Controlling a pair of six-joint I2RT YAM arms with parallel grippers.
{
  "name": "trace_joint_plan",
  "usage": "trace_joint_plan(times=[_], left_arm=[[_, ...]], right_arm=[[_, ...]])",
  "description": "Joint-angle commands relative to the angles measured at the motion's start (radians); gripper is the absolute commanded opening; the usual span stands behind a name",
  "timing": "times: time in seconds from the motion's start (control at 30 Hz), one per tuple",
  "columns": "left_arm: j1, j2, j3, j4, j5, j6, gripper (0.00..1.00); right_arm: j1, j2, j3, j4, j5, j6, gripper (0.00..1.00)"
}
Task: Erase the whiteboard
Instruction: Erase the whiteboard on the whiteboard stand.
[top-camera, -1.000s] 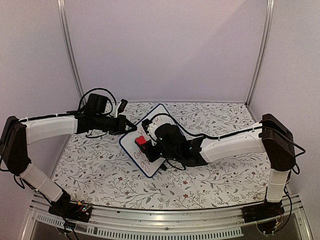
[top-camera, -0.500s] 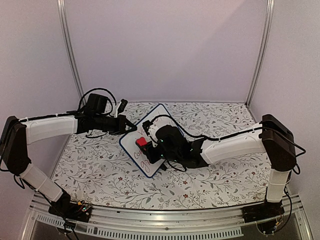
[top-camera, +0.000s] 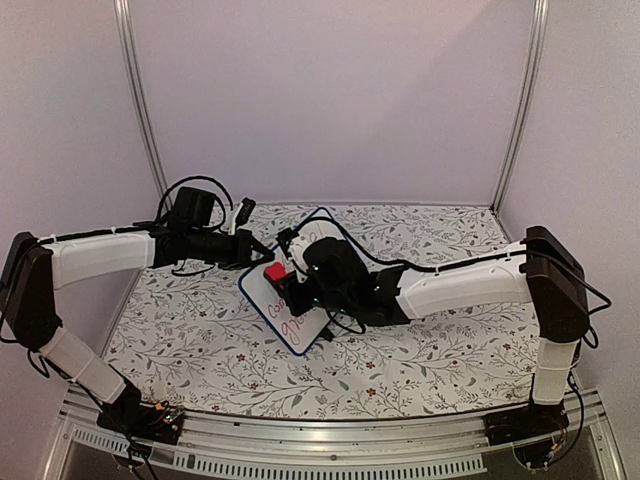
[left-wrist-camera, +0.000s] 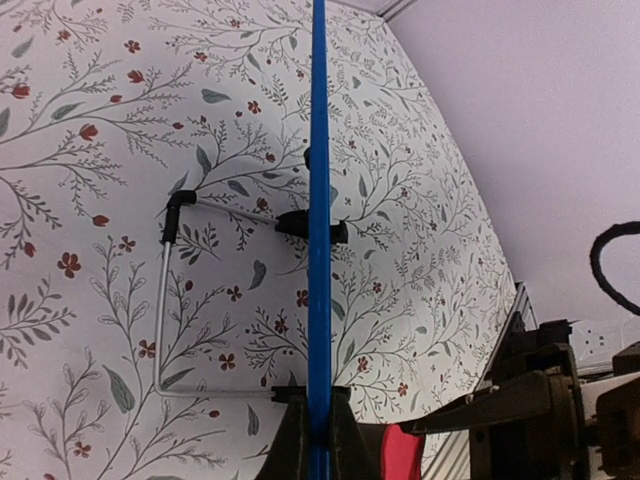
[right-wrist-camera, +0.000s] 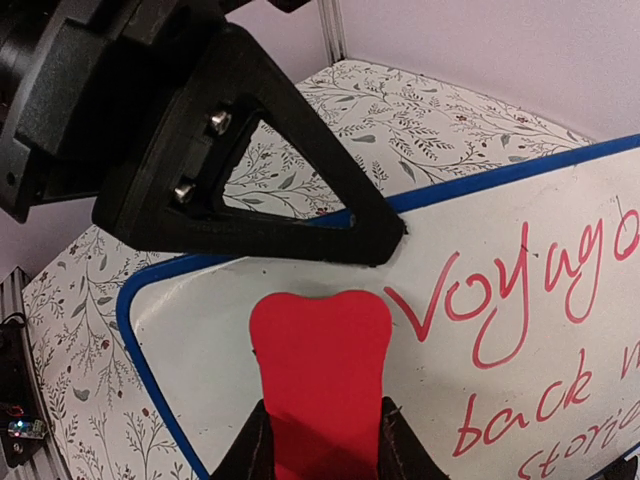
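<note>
The whiteboard (top-camera: 292, 315) with a blue rim stands tilted on the table, red handwriting on its face (right-wrist-camera: 520, 330). My left gripper (top-camera: 262, 256) is shut on the board's upper left edge; in the left wrist view the blue rim (left-wrist-camera: 319, 200) runs edge-on between the jaws. My right gripper (top-camera: 283, 275) is shut on a red eraser (top-camera: 275, 271) and presses it on the board's upper left area. In the right wrist view the eraser (right-wrist-camera: 320, 360) lies on the white face just below the left gripper's finger (right-wrist-camera: 290, 215), left of the writing.
The table (top-camera: 430, 350) has a floral cloth. The board's wire stand with black clip feet (left-wrist-camera: 310, 226) shows behind the board in the left wrist view. Metal frame posts (top-camera: 520, 100) and lilac walls close in the back. Cables hang off both wrists.
My right gripper has moved the eraser up and left across the board, toward the left gripper. The left arm has held still.
</note>
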Motion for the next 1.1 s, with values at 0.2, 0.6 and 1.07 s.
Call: trace_joint_plan(times=[0.2, 0.6, 1.07], left_arm=[[-0.022, -0.029, 0.001, 0.017, 0.037, 0.009, 0.0], [-0.022, -0.026, -0.001, 0.018, 0.038, 0.007, 0.0], [-0.022, -0.027, -0.001, 0.018, 0.038, 0.007, 0.0]], right_arm=[[-0.003, 0.027, -0.018, -0.002, -0.055, -0.012, 0.23], [0.002, -0.021, -0.158, 0.025, -0.026, 0.027, 0.23], [-0.033, 0.009, -0.042, 0.0, 0.019, 0.03, 0.23]])
